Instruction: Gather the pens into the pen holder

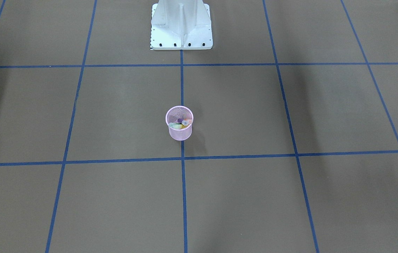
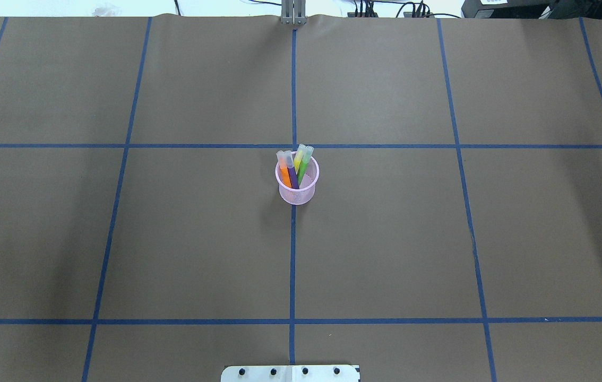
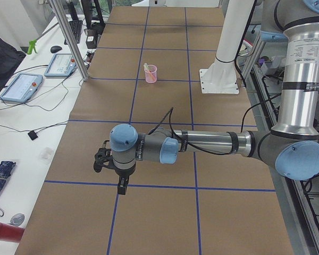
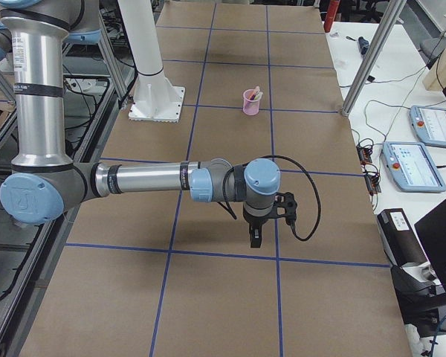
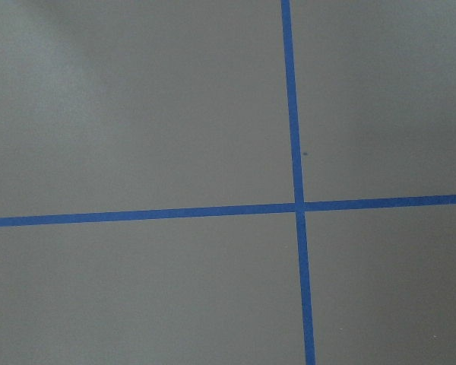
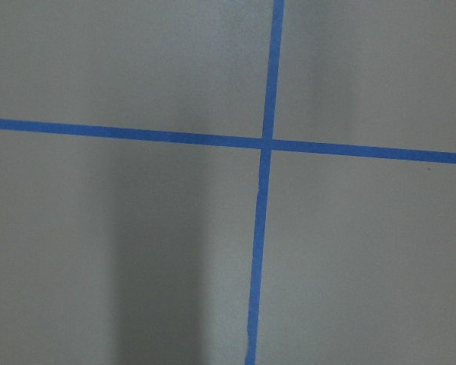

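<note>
Pens (image 2: 293,167) are standing in pen holder (image 2: 297,195) mid-frame, job seemingly done | your left hand (image 3: 122,189) and right hand (image 4: 256,239) are hanging clear | width: you cannot tell

Blue tape lines (image 2: 292,254) cross the brown paper (image 2: 200,239); a teach pendant (image 3: 21,86) lies alongside.

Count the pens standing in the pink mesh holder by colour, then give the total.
orange pen: 1
purple pen: 1
yellow pen: 1
green pen: 1
Total: 4 pens, all in the pen holder.
</note>
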You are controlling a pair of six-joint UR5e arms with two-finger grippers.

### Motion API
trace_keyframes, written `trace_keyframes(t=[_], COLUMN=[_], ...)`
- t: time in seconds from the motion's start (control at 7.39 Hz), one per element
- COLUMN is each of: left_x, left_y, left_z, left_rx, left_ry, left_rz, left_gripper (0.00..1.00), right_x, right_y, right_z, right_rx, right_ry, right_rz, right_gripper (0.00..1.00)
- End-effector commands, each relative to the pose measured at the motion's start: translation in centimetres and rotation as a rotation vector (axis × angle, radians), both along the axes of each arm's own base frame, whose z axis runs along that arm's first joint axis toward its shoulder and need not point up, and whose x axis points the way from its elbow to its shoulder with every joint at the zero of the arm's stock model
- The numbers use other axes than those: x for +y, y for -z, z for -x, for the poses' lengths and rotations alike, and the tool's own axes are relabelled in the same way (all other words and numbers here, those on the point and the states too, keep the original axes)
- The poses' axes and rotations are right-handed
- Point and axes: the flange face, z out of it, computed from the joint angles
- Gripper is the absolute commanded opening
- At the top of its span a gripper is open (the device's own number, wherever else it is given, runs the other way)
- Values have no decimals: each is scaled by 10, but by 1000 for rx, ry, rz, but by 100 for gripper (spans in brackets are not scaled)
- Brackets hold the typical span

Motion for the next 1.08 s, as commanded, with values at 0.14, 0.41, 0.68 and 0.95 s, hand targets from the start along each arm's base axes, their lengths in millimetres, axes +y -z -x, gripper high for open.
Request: trace_keyframes(t=[0.14,0.41,0.68,0.95], left_x=[0,1,1,1], left_y=[-2,-4,-3,-4], left_z=[0,0,0,0], left_rx=[-1,-1,-1,-1], left_ry=[-5,-8,-6,-8], left_rz=[-3,-2,-2,-2], left_gripper=[100,100,100,100], right_x=[0,0,0,3], right_y=[1,-4,-4,-7], right_z=[-3,-8,-8,-8], right_rx=[9,69,74,72], right_ry=[-7,-12,-10,-11], right_rz=[-3,-1,-4,4], right_gripper=[100,100,100,100])
